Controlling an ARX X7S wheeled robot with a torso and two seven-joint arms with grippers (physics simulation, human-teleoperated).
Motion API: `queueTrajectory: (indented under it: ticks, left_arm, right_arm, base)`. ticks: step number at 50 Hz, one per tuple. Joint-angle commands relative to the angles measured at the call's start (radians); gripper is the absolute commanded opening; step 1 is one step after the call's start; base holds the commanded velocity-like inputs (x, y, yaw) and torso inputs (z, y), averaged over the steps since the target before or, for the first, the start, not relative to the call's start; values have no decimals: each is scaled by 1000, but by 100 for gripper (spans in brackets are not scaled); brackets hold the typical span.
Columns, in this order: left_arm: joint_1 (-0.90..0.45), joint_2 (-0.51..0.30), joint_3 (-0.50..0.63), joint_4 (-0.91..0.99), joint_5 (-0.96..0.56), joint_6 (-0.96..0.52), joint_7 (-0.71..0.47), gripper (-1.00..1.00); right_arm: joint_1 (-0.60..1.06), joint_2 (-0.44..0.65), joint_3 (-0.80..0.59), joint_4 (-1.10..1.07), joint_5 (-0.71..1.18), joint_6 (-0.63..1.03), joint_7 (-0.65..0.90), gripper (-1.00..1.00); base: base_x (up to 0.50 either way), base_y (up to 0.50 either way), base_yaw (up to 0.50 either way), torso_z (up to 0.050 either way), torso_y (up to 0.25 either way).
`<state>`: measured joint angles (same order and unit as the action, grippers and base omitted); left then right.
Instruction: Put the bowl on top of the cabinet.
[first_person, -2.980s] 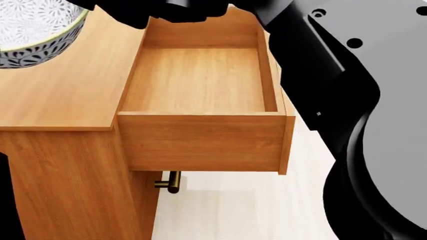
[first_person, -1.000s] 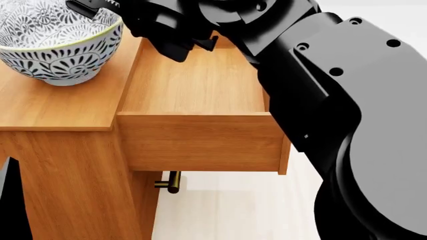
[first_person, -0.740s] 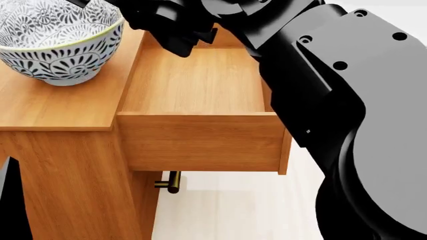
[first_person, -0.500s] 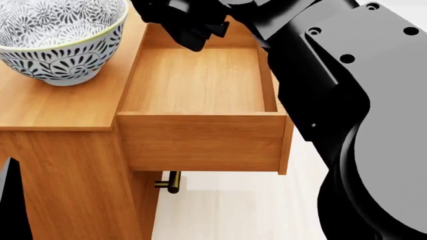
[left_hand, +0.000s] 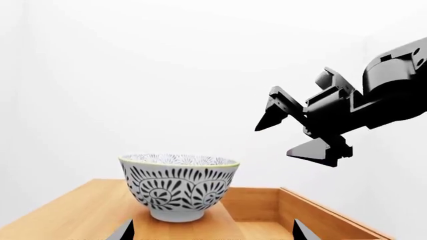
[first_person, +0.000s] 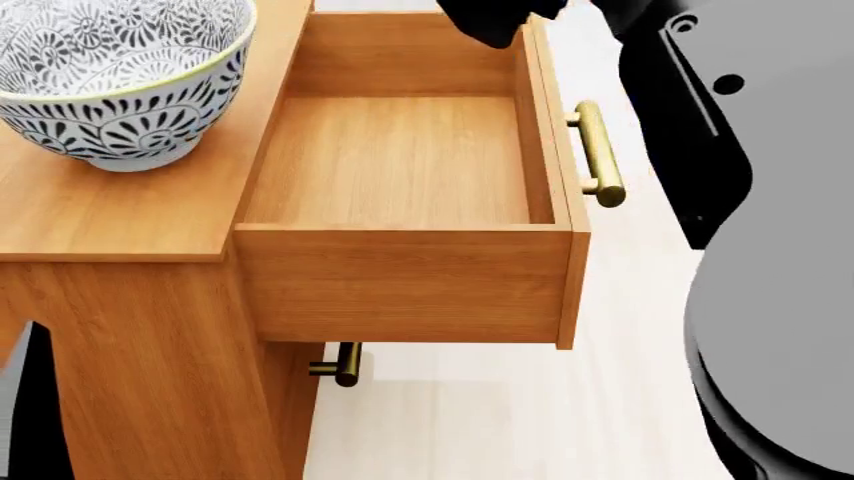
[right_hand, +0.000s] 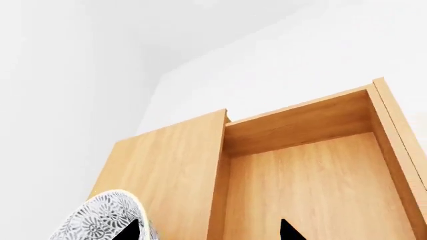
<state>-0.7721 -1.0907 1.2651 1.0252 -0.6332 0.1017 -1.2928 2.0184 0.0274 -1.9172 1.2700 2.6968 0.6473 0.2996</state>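
Bowl (first_person: 118, 75) upright on the flat top of the cabinet (first_person: 127, 215), near the edge that borders the pulled-out drawer (first_person: 400, 180). Dense dark floral pattern inside and out, thin yellow-green rim. Same bowl (left_hand: 180, 186) seen side-on from the left wrist, resting on its narrow foot on the wooden top, nothing touching it. Only a patterned sliver of it (right_hand: 103, 220) caught at the border of the right wrist view.

Drawer wide open, bare wood inside, brass bar handle (first_person: 597, 152) on its front face. Second brass handle (first_person: 340, 363) peeking out lower down, beneath the drawer. Pale floor (first_person: 507, 410) beside the cabinet.

Right pincer (left_hand: 299, 135) raised in the air beside and above the bowl, well apart from it, black fingers (left_hand: 272, 112) spread wide, released, grasping nothing. From its own wrist camera, two dark fingertips (right_hand: 288, 231) set apart, looking down over the drawer and the cabinet top.

Left pincer (left_hand: 212, 231) low at the frame border of its own view, two dark tips separated, released, pointed towards the bowl without contact.

Large dark and grey robot body (first_person: 767, 230) filling the right side of the head view.
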Motion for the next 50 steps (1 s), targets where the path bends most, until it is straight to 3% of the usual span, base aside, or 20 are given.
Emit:
queueTrajectory:
  ticks: [1, 5, 17, 23, 29, 35, 38, 39, 44, 50]
  left_arm:
    - [1, 2, 12, -10, 6, 5, 2, 100]
    - [3, 2, 15, -12, 7, 2, -2, 100]
    - [7, 11, 24, -24, 13, 2, -2, 100]
    - [7, 14, 28, -27, 16, 2, -1, 100]
    - [6, 13, 29, -27, 18, 5, -1, 100]
    - [12, 16, 35, -43, 25, 8, 4, 100]
    - [14, 11, 34, -46, 23, 9, 2, 100]
    - [13, 12, 34, -47, 21, 7, 0, 100]
    - [23, 15, 36, -71, 19, 27, 11, 100]
    - [25, 0, 32, -66, 19, 32, 6, 100]
  right_arm:
    - [51, 187, -144, -372, 18, -318, -57, 100]
    - [52, 309, -142, -616, -31, -488, -10, 100]
    - [106, 499, -156, -935, -135, -654, 98, 100]
    - [143, 591, -178, -1133, -281, -803, 184, 100]
    - [170, 693, -253, -1351, -537, -959, 352, 100]
    - [58, 802, -288, -1508, -779, -1205, 506, 100]
    - [56, 827, -337, -1563, -1005, -1256, 652, 100]
    - [83, 832, -369, -1585, -1155, -1234, 796, 100]
    - [33, 869, -408, -1693, -1328, -1238, 919, 100]
    - [-170, 908, -434, -1704, -1474, -1343, 1033, 100]
  base:
    - [0, 0, 0, 0, 0]
    - [0, 0, 0, 0, 0]
    - [0, 0, 0, 0, 0]
    - [0, 0, 0, 0, 0]
    - [0, 0, 0, 0, 0]
    - [0, 0, 0, 0, 0]
    - [0, 0, 0, 0, 0]
    - [0, 0, 0, 0, 0]
    - [0, 0, 0, 0, 0]
    - [0, 0, 0, 0, 0]
